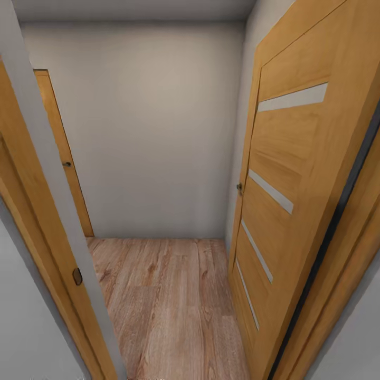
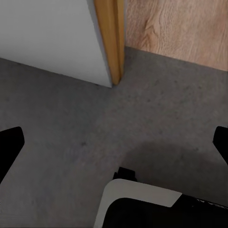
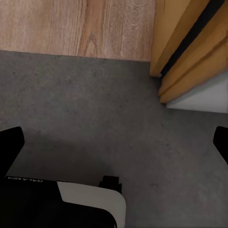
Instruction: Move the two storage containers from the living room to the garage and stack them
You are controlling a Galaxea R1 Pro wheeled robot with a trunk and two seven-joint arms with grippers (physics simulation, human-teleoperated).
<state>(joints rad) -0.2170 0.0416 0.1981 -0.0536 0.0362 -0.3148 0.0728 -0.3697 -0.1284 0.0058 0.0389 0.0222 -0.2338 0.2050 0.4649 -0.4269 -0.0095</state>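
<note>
Both grippers, left (image 2: 114,142) and right (image 3: 114,142), hang wide and empty over rough grey concrete (image 2: 57,142); the containers presumably lie beyond the open slatted wooden door (image 1: 295,211).

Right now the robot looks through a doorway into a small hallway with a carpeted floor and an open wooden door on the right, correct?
Not quite: the hallway floor is light wood plank, not carpet, as the head view shows. The open wooden door on the right is correct.
</note>
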